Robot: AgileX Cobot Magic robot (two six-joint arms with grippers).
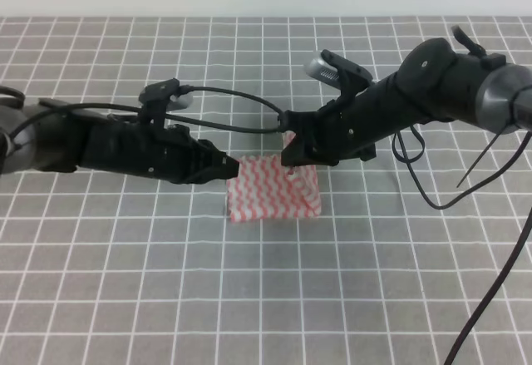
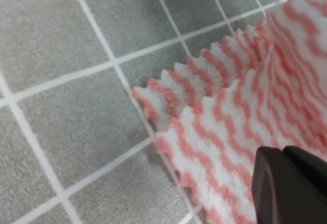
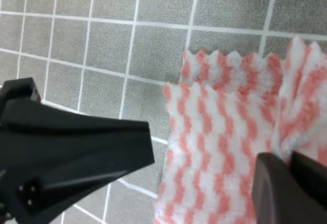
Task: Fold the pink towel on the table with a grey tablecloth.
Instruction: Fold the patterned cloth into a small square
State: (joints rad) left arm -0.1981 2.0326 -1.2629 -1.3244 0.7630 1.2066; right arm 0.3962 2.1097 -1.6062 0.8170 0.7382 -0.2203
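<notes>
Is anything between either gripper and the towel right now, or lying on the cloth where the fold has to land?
Nothing visible. Both grippers are already at the towel: the left gripper at its left corner, the right gripper at its raised back edge. The tablecloth around it shows only bare grid.

Grey-clothed table [image 1: 100, 282], white grid lines; pink towel [image 1: 270, 194] lying mid-surface, partly folded.

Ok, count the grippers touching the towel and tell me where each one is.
2. The left gripper is at the towel's upper left corner; the right gripper is at its upper right corner. The contact points themselves are partly hidden.
</notes>
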